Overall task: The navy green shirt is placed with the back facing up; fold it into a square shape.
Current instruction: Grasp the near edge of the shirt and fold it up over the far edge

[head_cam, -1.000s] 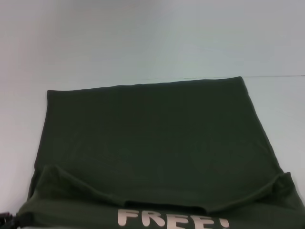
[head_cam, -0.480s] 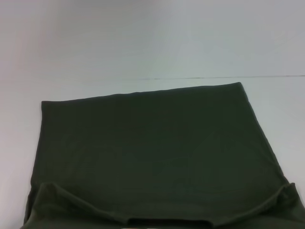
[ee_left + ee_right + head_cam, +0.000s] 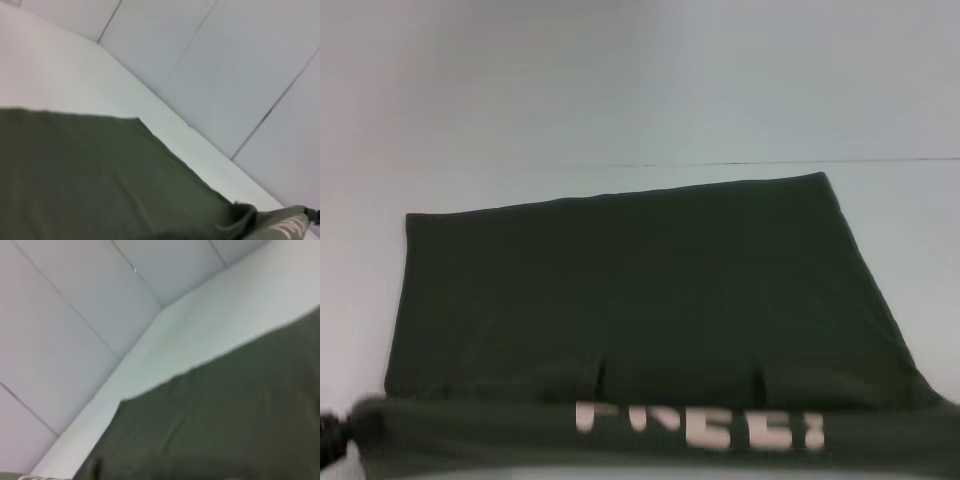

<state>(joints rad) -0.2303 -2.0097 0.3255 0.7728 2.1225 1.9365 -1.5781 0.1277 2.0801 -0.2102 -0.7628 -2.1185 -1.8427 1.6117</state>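
navy green shirt (image 3: 640, 290) spread on the table (image 3: 620, 110), near edge lifted — lettering (image 3: 700, 427) along it

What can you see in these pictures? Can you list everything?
navy green shirt: one, dark olive green, spread flat across the middle of the table, its near edge lifted.
lettering: one line, pale cream, on the turned-over near strip of the shirt, too blurred to read fully.
table: one, white, under the shirt.
wall: pale grey panels with thin seams, behind the table.
left pincer: one, black, only a small part shows at the shirt's near left corner.
right pincer: one, black, only a small part shows at the shirt's near right corner.
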